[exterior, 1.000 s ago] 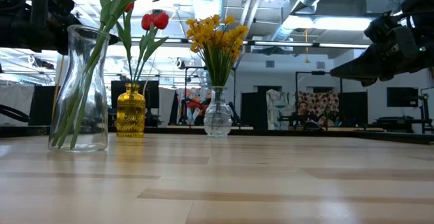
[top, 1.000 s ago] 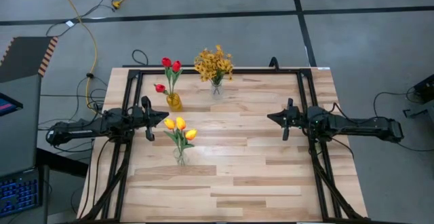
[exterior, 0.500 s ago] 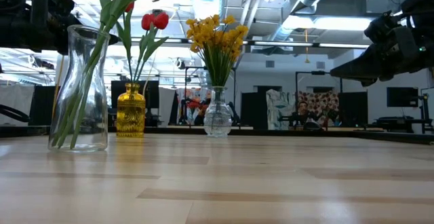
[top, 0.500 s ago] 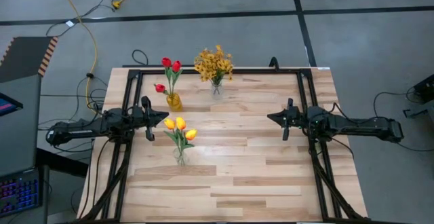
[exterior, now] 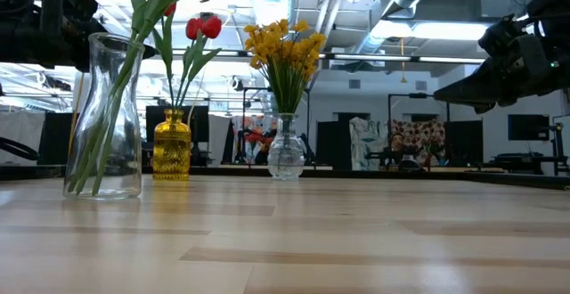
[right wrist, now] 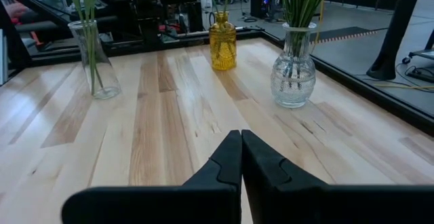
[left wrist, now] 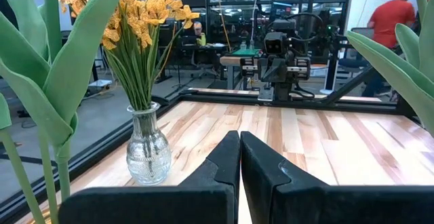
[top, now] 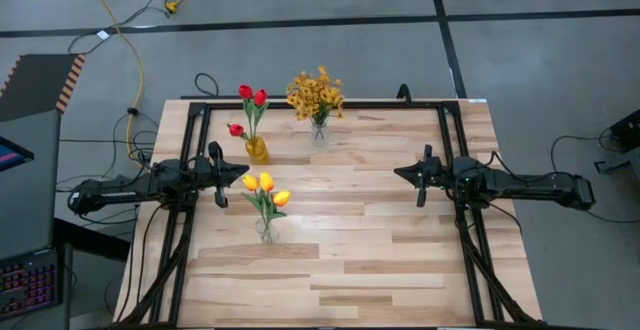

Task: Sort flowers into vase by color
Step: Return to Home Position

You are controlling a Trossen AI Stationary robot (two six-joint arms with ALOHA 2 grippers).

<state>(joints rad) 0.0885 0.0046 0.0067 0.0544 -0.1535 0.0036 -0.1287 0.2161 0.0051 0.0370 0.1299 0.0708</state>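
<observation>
Step in hand, as judged: homing. Sorting looks done, every flower stands in a vase.
Both closed, empty: left end effector [top: 236,176] near counter [top: 400,250] left edge, right end effector [top: 404,174] toward right edge.
Just beside left end effector: orange tulips [top: 263,184] in clear vase [top: 265,232].
Near back edge, left of centre: red tulips [top: 250,97] in yellow vase [top: 257,151], mustard sprays [top: 315,94].
Next: nothing to grasp. Arms only settle, keeping clear of tulip leaves.

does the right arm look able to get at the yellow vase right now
Probably, though it is a long stretch. Bare tabletop lies between the shut right gripper and the yellow vase; the round clear vase stands to one side of that line. The yellow vase sits nearer the left gripper.
</observation>
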